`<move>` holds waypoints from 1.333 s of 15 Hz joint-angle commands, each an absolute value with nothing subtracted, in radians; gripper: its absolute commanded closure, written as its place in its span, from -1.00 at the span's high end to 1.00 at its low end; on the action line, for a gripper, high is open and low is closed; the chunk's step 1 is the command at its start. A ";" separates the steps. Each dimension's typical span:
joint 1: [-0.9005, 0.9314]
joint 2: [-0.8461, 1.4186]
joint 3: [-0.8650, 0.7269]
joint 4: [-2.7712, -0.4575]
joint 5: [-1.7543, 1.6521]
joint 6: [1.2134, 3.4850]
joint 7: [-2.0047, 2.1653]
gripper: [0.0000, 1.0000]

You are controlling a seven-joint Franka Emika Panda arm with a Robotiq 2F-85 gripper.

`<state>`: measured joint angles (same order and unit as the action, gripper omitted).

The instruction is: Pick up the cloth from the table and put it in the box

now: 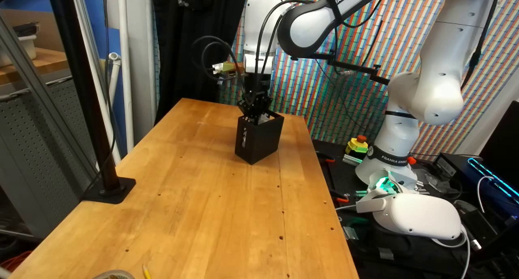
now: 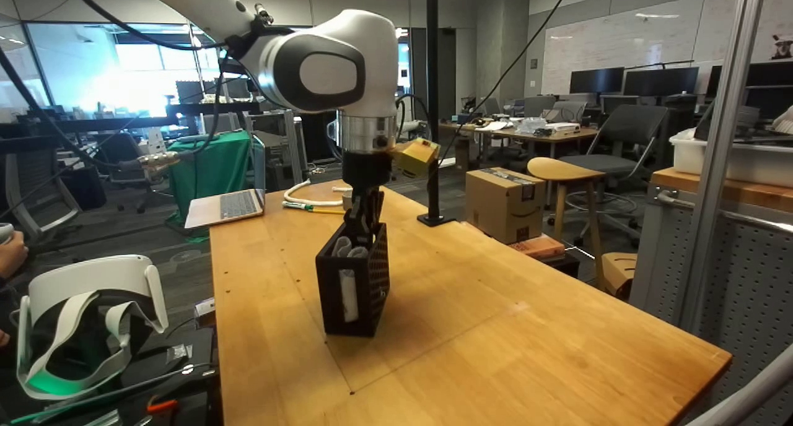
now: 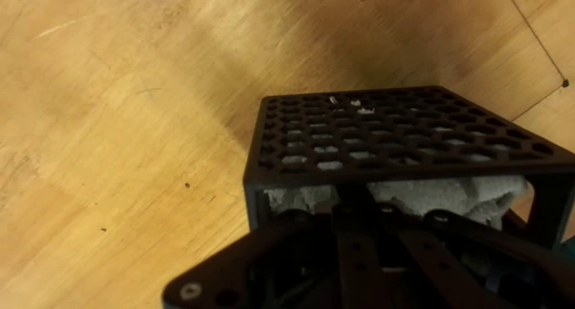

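- Cloth (image 3: 431, 196): one, white, wrinkled, bunched inside the box (image 1: 257, 143). In an exterior view, rolled folds (image 2: 357, 252) show in the open mouth; in the wrist view, more white shows through the holed side wall.
- Cloth, handling (judged): light, limp, soft; not fragile; more likely to drag or cling than to slip.
- Cloth, best hold (judged): a raised fold at the mouth, pinched thick; parts pressed flat against a wall would be hard to get at.
- Box: one, black, upright on the table (image 1: 219, 214), open-topped. Walls look stiff; the whole probably light enough to shift or tip if caught.
- Claw (image 3: 355, 199): one, pointing down into the box's mouth. Jaws together, no gap to speak of. Fingertips hidden below the rim; whether they nip a fold cannot be told.
- Task standing (judged): nearly complete; release and withdrawal due. A modest opening, then a straight lift, should leave the cloth behind; a wide one may push the walls.
- Table: light-brown wood, plank lines visible.
- Post (image 2: 432, 135): black, footed at the table's edge, well apart from the box.
- Headset (image 1: 421, 216): white, beside the table.
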<state>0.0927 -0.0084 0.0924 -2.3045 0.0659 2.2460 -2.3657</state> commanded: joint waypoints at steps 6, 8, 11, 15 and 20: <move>0.137 -0.281 0.114 -2.506 -0.063 2.357 -2.221 -0.91; 0.141 -0.298 0.109 -2.532 -0.092 2.366 -2.199 -0.91; 0.141 -0.289 0.099 -2.546 -0.124 2.393 -2.190 -0.91; 0.140 -0.259 0.083 -2.522 -0.137 2.408 -2.205 -0.91; 0.133 -0.192 0.041 -2.466 -0.103 2.391 -2.242 -0.91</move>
